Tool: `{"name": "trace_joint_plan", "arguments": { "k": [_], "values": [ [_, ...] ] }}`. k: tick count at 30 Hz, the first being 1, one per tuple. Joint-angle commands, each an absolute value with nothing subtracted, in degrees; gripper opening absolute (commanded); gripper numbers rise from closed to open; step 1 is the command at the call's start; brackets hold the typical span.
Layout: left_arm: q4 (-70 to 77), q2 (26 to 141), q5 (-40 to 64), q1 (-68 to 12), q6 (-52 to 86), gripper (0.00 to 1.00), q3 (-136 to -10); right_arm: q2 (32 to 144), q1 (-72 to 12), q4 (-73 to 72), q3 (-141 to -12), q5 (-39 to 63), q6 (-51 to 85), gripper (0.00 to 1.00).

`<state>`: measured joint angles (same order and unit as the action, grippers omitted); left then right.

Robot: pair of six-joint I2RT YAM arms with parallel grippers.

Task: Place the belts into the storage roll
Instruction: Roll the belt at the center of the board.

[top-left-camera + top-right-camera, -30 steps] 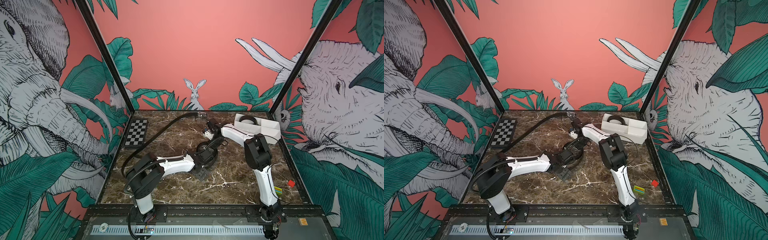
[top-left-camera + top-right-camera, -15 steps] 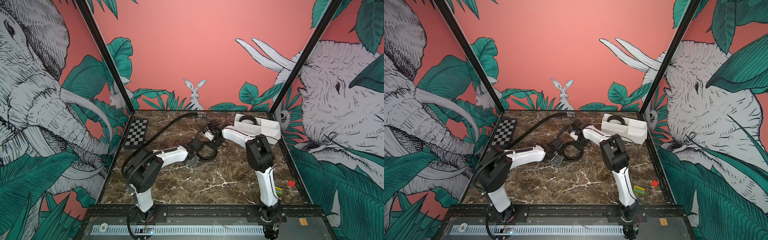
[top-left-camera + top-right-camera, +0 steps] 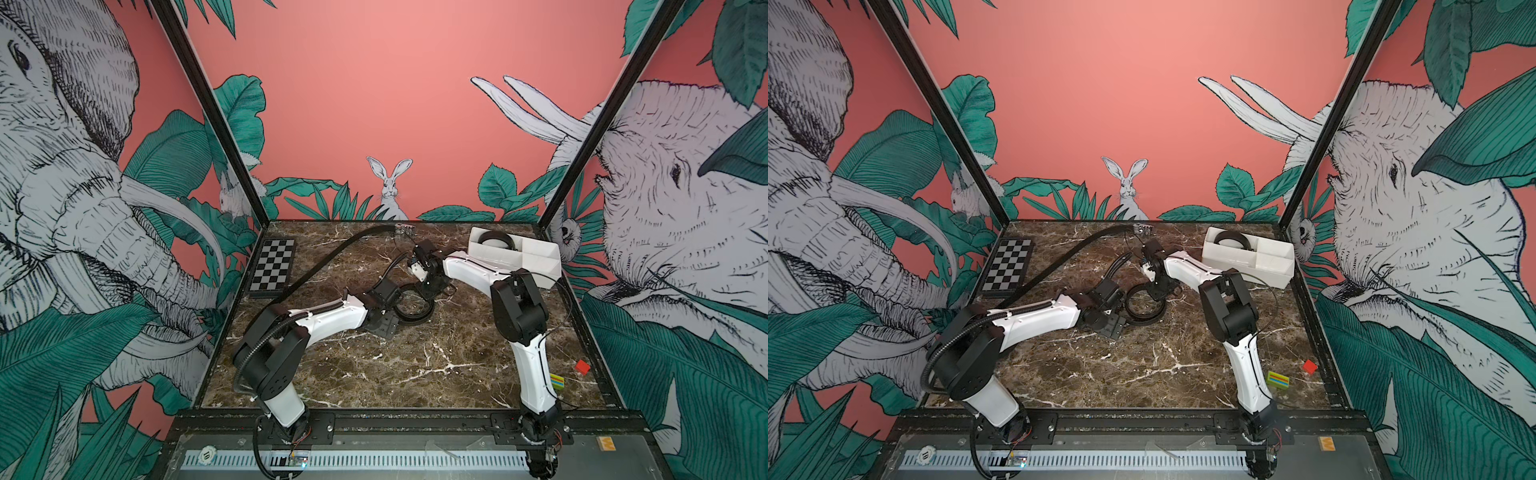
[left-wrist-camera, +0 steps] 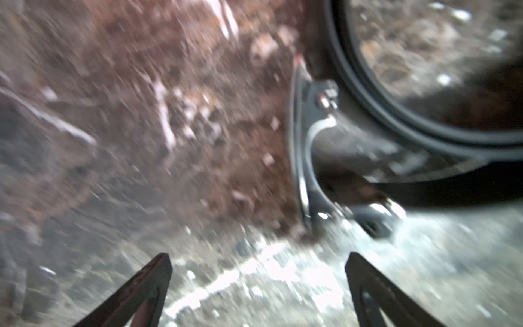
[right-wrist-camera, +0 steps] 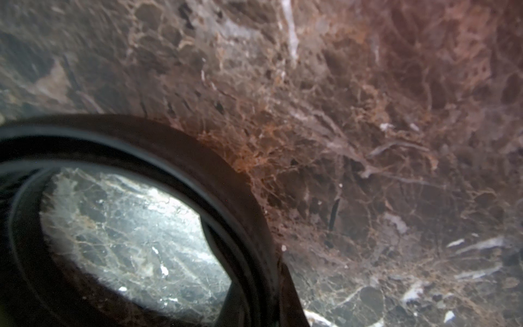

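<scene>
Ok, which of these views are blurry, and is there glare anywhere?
Left wrist view: motion-smeared throughout, belt buckle soft, white glare on the table near the left end effector. Right wrist view: table fairly crisp, coiled belt too close and out of focus, glare inside its loop. Both top views: sharp, evenly lit.

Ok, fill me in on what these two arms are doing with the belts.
The right gripper appears shut on the far edge of a coiled belt on the marble table. The left gripper hangs open beside that coil, near its buckle, holding nothing. A second belt sits coiled in an end compartment of the white tray; a third belt lies stretched across the table.
</scene>
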<state>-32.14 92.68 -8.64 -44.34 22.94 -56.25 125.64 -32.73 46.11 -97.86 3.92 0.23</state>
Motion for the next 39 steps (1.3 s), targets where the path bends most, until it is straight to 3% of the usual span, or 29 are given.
{"name": "trace_joint_plan", "arguments": {
  "k": [1,6,14,16,21,27,33,39],
  "values": [
    [-34.16,86.25,0.38,-44.65,28.89,0.95,-53.56,127.71,-33.49,51.68,-96.73,5.71,3.52,0.0],
    [-25.25,81.08,11.78,-44.77,38.17,0.92,-49.41,127.66,-33.49,50.73,-96.0,6.05,5.2,0.0],
    [-12.04,89.42,19.79,-44.74,48.34,0.82,-51.68,126.14,-33.49,47.68,-92.85,6.72,8.63,0.0],
    [-10.36,90.68,18.91,-44.61,48.05,0.8,-52.04,125.62,-33.44,47.01,-91.9,6.93,9.08,0.0],
    [-8.2,88.3,10.77,-44.5,47.93,0.92,-50.63,124.56,-33.6,45.96,-90.47,7.46,9.89,0.0],
    [-2.15,92.46,8.57,-44.38,49.01,0.94,-51.22,123.4,-34.5,44.72,-88.22,8.54,11.37,0.0],
    [1.12,97.52,7.12,-44.23,50.06,0.93,-51.82,122.98,-35.48,44.3,-86.86,9.27,12.14,0.0],
    [-0.04,99.3,5.81,-43.71,47.88,0.82,-53.46,121.85,-36.21,44.38,-85.46,10.65,13.06,0.0]
  ]
}}
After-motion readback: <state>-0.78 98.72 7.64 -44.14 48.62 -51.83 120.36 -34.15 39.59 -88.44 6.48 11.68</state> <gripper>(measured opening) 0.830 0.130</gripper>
